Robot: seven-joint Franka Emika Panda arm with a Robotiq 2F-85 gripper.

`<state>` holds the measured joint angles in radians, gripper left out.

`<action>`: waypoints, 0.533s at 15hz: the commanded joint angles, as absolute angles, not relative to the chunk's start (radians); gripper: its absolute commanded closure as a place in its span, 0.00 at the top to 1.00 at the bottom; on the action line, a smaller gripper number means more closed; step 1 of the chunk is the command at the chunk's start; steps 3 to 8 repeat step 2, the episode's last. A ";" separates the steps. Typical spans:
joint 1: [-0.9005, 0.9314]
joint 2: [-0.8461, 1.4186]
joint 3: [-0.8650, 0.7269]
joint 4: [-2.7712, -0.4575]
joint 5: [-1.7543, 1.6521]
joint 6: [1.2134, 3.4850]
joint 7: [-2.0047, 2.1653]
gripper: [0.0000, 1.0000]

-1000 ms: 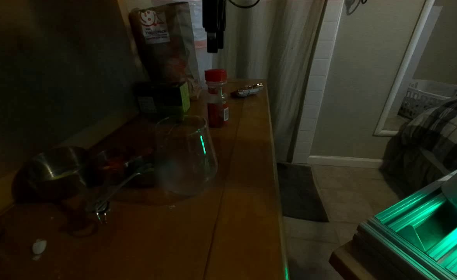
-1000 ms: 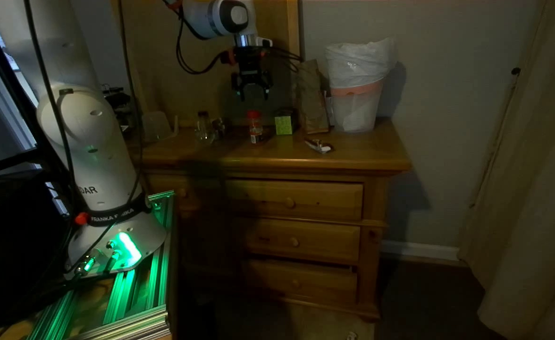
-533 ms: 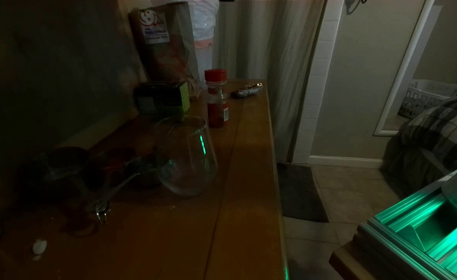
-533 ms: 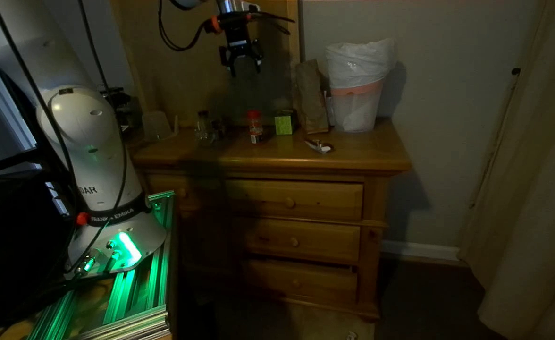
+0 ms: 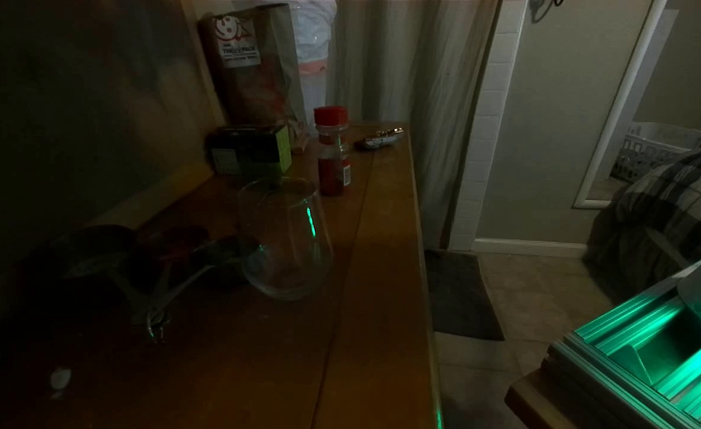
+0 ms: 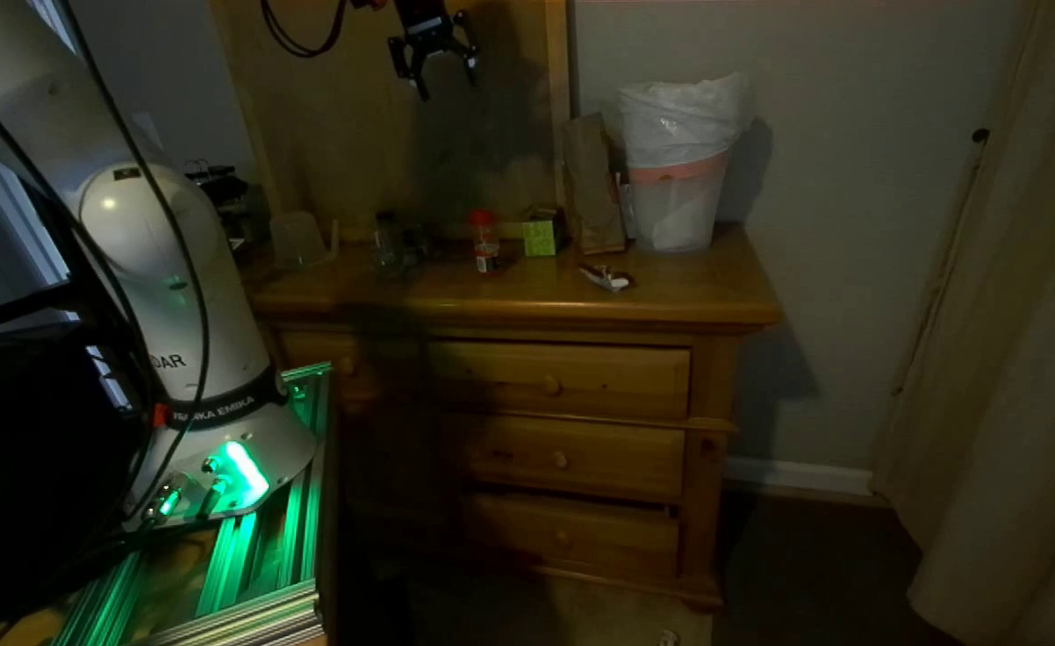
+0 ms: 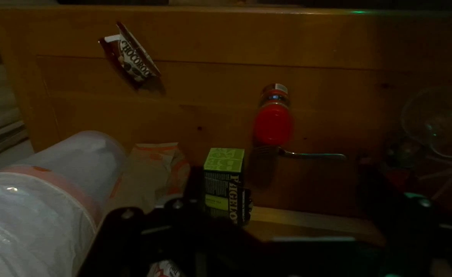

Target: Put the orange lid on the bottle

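Observation:
The orange lid (image 5: 331,116) looks red and sits on top of the bottle (image 5: 332,170). The bottle is slim and clear with a reddish lower part, and stands upright on the dresser top. In an exterior view the lid (image 6: 482,217) and bottle (image 6: 486,249) stand left of a green box. In the wrist view the lid (image 7: 274,125) is seen from above and covers part of the bottle (image 7: 275,93). My gripper (image 6: 447,87) is open and empty, high above the dresser and apart from the bottle. Its dark fingers frame the bottom of the wrist view.
A clear glass vessel (image 5: 288,256) and dark measuring cups (image 5: 166,247) stand near the bottle. A tea box (image 7: 224,184), a paper bag (image 6: 592,184) and a lined bin (image 6: 678,193) stand along the back. A fork (image 7: 314,156) and a wrapper (image 7: 132,57) lie on the dresser.
My gripper has risen and shifted left in an exterior view, staying open. It has left the top of the view where it hung above the bottle. Lid and bottle have not moved.

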<state>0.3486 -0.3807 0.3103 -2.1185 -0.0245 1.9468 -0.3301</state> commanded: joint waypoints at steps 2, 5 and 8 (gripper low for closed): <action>0.360 -0.387 0.300 -2.116 -0.028 1.943 -0.326 1.00; 0.360 -0.387 0.300 -2.116 -0.028 1.943 -0.326 1.00; 0.360 -0.387 0.300 -2.116 -0.028 1.943 -0.326 1.00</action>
